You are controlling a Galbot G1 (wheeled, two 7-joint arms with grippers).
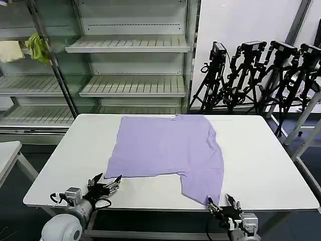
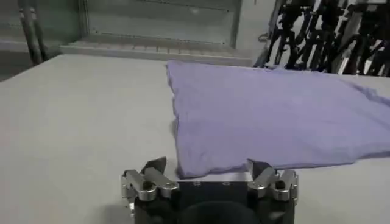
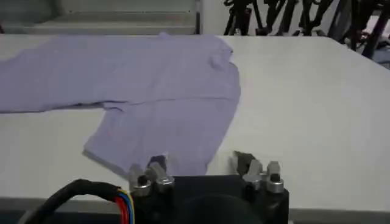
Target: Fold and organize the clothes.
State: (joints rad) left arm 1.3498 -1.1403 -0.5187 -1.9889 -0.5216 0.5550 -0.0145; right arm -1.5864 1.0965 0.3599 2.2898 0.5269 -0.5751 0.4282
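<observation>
On my white bench [image 1: 261,165] the lavender shirt [image 1: 168,150] lies flat and partly folded, its top edge at the far side and one flap reaching down toward the near edge on my right. Behind the bench I see grey shelves [image 1: 130,65] and a row of black tripods [image 1: 261,75]. My left pincer [image 1: 106,186] sits low at the near edge, released, fingers spread, just short of the shirt's near-left corner [image 2: 201,167]. My right pincer [image 1: 222,206] hangs at the near edge too, released, its fingertips close to the shirt's lowest corner [image 3: 131,159], not gripping it.
</observation>
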